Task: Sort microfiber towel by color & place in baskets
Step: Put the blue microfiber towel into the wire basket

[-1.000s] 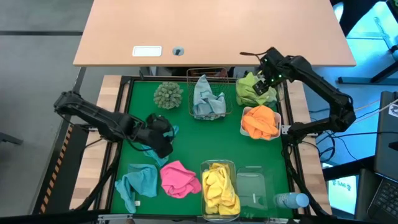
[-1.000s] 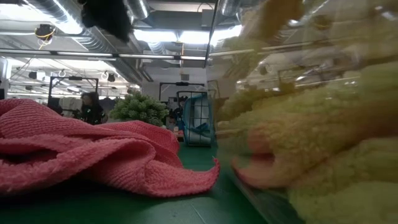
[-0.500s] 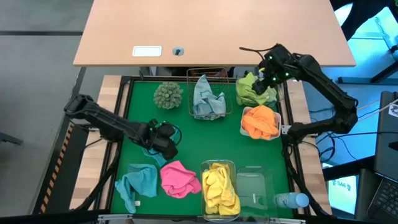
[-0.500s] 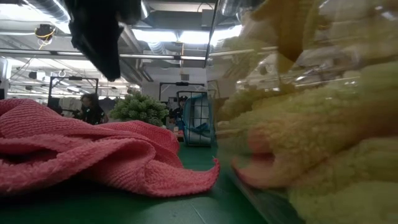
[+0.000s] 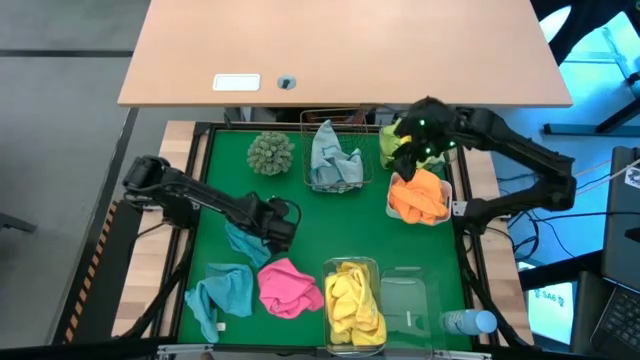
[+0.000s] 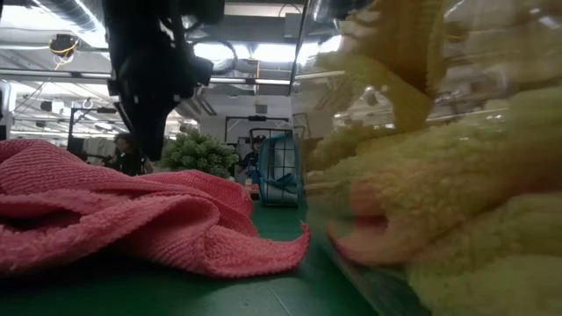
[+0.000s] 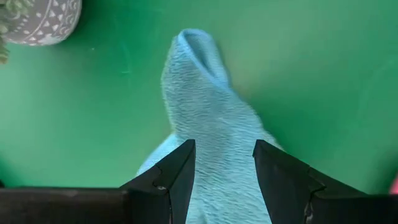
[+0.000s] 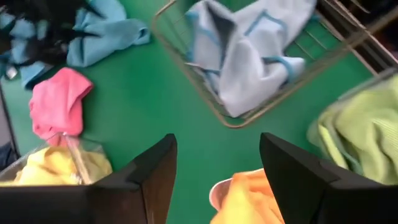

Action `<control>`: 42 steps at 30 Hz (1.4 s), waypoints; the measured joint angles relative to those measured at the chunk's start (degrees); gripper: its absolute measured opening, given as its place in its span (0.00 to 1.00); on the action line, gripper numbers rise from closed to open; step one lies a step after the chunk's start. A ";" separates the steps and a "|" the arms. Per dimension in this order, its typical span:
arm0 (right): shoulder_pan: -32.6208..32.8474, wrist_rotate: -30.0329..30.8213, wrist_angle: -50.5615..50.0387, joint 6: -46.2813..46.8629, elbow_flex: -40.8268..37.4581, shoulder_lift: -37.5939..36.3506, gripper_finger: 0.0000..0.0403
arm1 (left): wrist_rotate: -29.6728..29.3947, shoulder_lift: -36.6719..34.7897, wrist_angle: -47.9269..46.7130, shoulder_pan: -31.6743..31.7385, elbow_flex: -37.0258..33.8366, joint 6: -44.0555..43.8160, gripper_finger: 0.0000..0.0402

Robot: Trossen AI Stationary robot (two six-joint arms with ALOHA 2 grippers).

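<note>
Since a second ago the left arm has pushed its gripper (image 5: 277,222) further toward the mat's middle, over a teal towel (image 7: 208,143), while the right gripper (image 5: 408,152) has swung toward the middle as well.

Nearest the front edge, a yellow towel (image 5: 354,297) fills one clear tub (image 5: 352,264), with an empty clear tub (image 5: 410,300) beside it and a bottle (image 5: 469,322) at the corner. Beside them on the green mat (image 5: 330,215) lie a pink towel (image 5: 288,286) and another teal towel (image 5: 225,289).

Further in, the left gripper's fingers (image 7: 165,177) stand spread, both above the teal towel, which lies on the mat below them; no squeeze shows.

Beyond that, the right gripper hangs with its fingers (image 8: 149,177) wide apart and holds nothing. Just below it is an orange towel (image 5: 418,196) in a white tray (image 5: 448,215); the lime towel sits just behind it.

At the far edge, a pale grey-blue towel (image 5: 333,157) lies in the copper wire basket (image 5: 352,116), and a shaggy green ball (image 5: 270,153) sits beside it.
</note>
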 joint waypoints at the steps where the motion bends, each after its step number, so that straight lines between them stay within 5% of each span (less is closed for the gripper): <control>1: 1.30 0.46 0.36 0.03 0.00 0.00 0.56 | 0.04 0.33 -0.46 0.50 0.00 0.00 0.39; 9: 10.29 3.19 0.37 0.19 -0.02 0.04 0.56 | 1.68 0.63 0.19 5.70 -2.64 3.56 0.39; 18: 18.67 3.45 3.06 3.14 -0.04 0.04 0.56 | 12.01 0.24 17.39 10.14 -14.55 6.03 0.39; 23: 22.77 3.51 7.91 3.18 -0.07 0.16 0.56 | 13.47 0.13 18.80 10.80 -16.41 6.07 0.39; 36: 34.18 13.10 18.76 2.52 -9.96 0.55 0.56 | 14.50 0.37 20.26 9.55 -12.54 8.59 0.04; 42: 37.96 13.86 29.30 2.65 -17.78 0.55 0.56 | 18.73 0.42 19.74 9.22 -7.48 12.07 0.03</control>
